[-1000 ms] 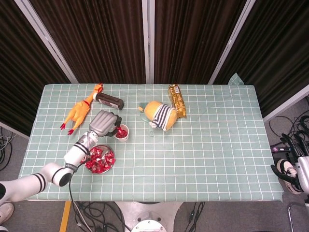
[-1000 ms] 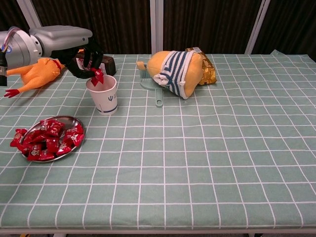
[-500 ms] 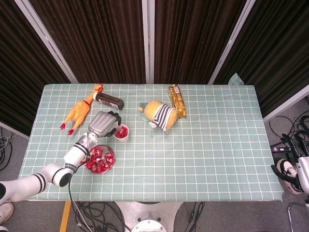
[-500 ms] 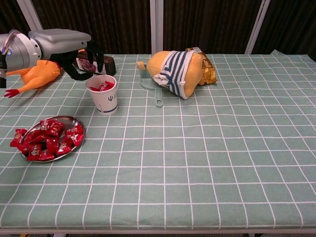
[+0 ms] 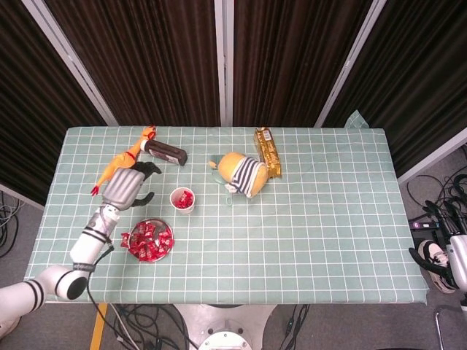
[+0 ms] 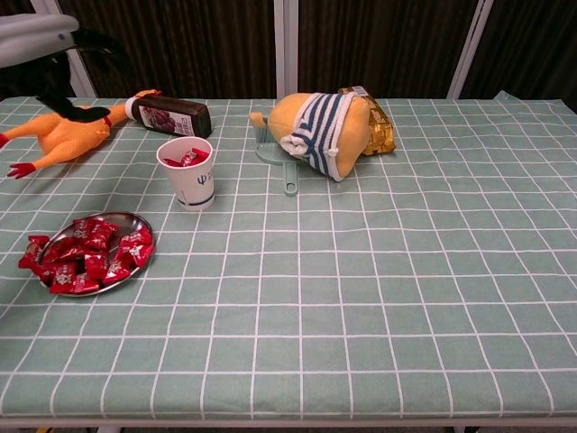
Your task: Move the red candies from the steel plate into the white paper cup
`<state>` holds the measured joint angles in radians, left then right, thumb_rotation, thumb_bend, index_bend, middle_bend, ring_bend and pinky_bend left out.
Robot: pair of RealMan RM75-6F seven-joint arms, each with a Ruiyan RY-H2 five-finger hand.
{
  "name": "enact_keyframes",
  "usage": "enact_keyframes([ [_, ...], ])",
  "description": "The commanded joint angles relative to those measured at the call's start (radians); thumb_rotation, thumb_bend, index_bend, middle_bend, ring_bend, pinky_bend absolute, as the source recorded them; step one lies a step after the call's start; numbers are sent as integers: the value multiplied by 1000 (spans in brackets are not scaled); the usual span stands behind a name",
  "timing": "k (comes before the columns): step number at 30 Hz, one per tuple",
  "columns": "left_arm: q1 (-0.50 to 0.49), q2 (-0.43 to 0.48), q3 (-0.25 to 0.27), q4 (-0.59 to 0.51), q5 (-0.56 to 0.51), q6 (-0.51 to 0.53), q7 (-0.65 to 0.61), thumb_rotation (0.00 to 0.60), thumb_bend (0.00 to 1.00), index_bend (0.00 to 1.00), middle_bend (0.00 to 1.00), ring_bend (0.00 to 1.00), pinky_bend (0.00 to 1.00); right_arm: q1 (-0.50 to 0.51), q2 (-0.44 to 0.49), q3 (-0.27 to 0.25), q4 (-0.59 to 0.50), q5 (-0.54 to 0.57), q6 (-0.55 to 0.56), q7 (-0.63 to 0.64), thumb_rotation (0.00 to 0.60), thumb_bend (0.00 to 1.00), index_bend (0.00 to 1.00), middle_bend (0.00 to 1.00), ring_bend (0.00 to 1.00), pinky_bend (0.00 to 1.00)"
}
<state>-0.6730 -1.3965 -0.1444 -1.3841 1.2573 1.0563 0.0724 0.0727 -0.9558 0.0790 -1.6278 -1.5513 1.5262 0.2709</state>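
Pulling away from the cup (image 5: 182, 199), the robot's left hand (image 5: 125, 187) now hangs empty with its dark fingers spread apart, up near the rubber chicken (image 5: 120, 167) at the table's left side, well clear of both the cup and the plate (image 5: 161, 253). A second ago that hand was directly over the cup's mouth, pinching one red candy; half a second ago the candy was already lying inside and the fingers were loosening. So one more candy has been delivered, and the hand has since swung back to the left (in the chest view only a sliver of arm and dark fingertips shows at the top left corner). The white paper cup stands upright between the steel plate and the dark bottle (image 5: 165, 152), with red wrappers visible in it. The plate, just in front of the cup on the green checked cloth (image 5: 321, 219), holds a heap of red candies (image 6: 86, 253), a few spilling over its rim, so most of the job seems left. Nothing else has shifted: the chicken, bottle, striped plush toy (image 6: 320, 133) and gold snack packet (image 5: 268, 152) lie where they were. The right hand is visible only at the right edge of the head view.
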Motion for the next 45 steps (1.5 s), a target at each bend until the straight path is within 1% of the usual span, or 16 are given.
enact_keyframes([
  [1,67,45,47,-45,27,54,-16,600,339,418,360,288,582,3,-2,0,1,-3,-1,1,600,162,78,204,53,252],
  [4,109,61,92,-53,53,71,-21,600,341,428,364,288,577,6,-4,0,1,-7,-5,0,600,162,79,204,53,253],
  [8,153,55,156,-42,95,74,-16,600,345,439,364,288,560,10,-4,0,-2,-11,-8,-4,600,162,79,204,53,253],
  [11,177,39,182,-26,99,64,-17,600,347,440,365,288,540,10,-3,0,-4,-10,-7,-6,600,161,79,204,53,255],
  [14,193,12,192,4,93,47,-27,600,346,456,364,288,527,10,-2,-1,-4,-11,-4,-5,600,162,79,204,53,255],
  [16,198,-8,197,27,98,40,-25,600,347,476,364,288,513,10,-3,0,-4,-12,-3,-4,600,162,79,204,53,256],
  [19,202,-46,202,72,108,28,-19,600,342,480,356,253,470,11,-3,0,-5,-13,-2,-4,600,162,79,204,53,257],
  [23,209,-81,196,121,101,19,5,600,324,457,302,184,396,8,-2,-1,-6,-12,1,-5,600,162,78,204,53,258],
  [26,216,-85,192,128,82,4,27,600,323,436,263,150,326,7,-2,-1,-5,-10,3,-4,600,161,79,204,53,258],
  [31,228,-82,190,129,67,-12,34,600,323,439,262,149,322,9,-2,-1,-7,-11,2,-5,600,161,78,204,53,258],
  [39,234,-96,178,152,66,-32,11,600,328,483,262,149,322,9,-3,-2,-9,-15,5,-6,600,161,79,204,53,258],
  [45,234,-99,172,158,66,-51,1,600,332,484,262,149,322,6,0,-3,-12,-14,9,-8,600,162,79,204,53,258],
])
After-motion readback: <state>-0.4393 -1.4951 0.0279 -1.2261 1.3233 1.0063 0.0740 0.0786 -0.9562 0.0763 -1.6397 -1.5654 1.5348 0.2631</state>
